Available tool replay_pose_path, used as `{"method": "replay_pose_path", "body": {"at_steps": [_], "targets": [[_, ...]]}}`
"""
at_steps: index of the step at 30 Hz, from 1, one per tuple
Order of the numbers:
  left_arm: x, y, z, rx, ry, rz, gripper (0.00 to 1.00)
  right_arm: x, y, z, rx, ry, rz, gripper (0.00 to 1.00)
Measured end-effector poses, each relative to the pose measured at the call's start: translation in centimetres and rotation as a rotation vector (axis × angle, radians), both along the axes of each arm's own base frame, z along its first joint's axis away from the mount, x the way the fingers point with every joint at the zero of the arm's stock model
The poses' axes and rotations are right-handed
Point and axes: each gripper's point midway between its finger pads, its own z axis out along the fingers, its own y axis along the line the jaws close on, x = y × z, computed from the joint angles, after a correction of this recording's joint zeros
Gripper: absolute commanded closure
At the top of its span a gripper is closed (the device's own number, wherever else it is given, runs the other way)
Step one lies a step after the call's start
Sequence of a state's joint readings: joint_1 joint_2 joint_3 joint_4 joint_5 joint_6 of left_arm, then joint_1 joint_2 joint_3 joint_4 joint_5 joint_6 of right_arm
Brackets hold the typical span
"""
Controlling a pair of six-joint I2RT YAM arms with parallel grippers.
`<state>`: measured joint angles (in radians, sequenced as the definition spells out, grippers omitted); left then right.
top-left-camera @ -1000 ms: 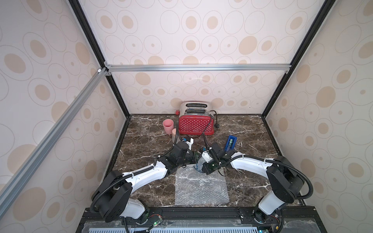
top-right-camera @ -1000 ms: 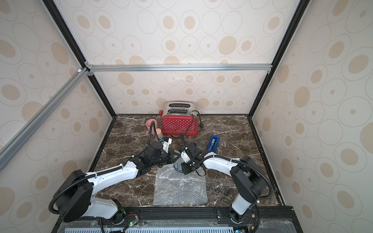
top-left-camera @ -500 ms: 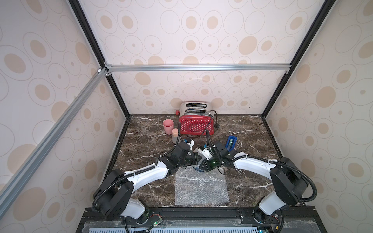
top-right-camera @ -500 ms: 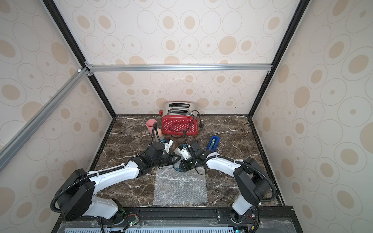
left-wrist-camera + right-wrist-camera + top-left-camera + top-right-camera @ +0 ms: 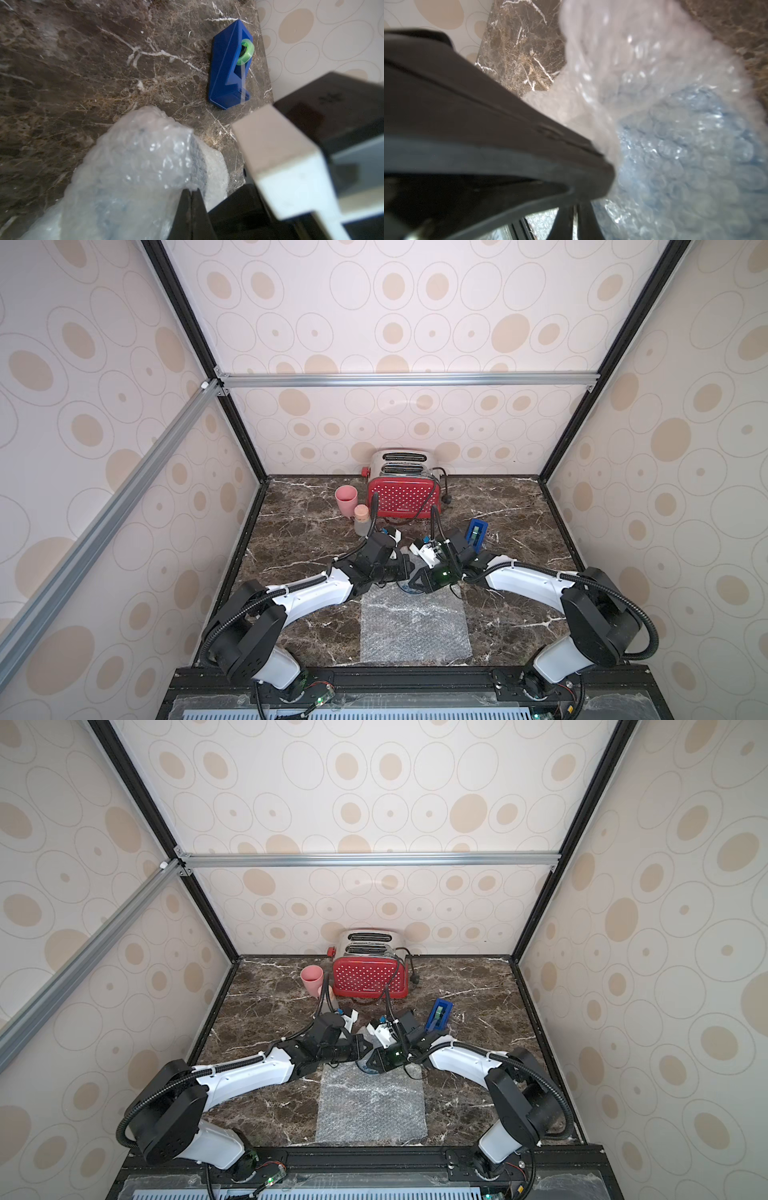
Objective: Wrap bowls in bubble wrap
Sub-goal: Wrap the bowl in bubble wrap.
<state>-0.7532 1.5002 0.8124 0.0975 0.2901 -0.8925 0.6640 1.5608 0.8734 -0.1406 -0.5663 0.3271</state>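
A: Item, left gripper (image 5: 190, 192): clamped on a bubble wrap (image 5: 133, 166) edge?
B: Yes. Next, bowl (image 5: 695, 145): under that fold, at the far end; we judge it brittle, slick. Right gripper (image 5: 576, 209): pinching bubble wrap too; we'd hold soft bubble wrap, never porcelain

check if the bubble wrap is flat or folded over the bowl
Partly folded: bubble wrap far edge raised over the bowl, near part flat on table.

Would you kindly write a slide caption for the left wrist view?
Left tool shut on bubble wrap, blue tape dispenser beyond on the marble tabletop.
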Motion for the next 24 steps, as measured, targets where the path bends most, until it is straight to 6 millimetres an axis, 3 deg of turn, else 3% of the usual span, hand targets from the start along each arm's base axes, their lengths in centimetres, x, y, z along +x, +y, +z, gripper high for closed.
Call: {"method": "replay_pose_path", "body": {"at_steps": [18,24], "targets": [[-1.2,-0.7,-2.6,0.042,0.109,-0.069,1.0,-0.3,-0.3,-0.3,0.0,0.022,0.0,0.9],[-1.3,-0.9,-3.2,0.063,0.127,-0.09,1.0,-0.5,-0.5,-0.5,-0.009,0.034,-0.002,0.82]]}}
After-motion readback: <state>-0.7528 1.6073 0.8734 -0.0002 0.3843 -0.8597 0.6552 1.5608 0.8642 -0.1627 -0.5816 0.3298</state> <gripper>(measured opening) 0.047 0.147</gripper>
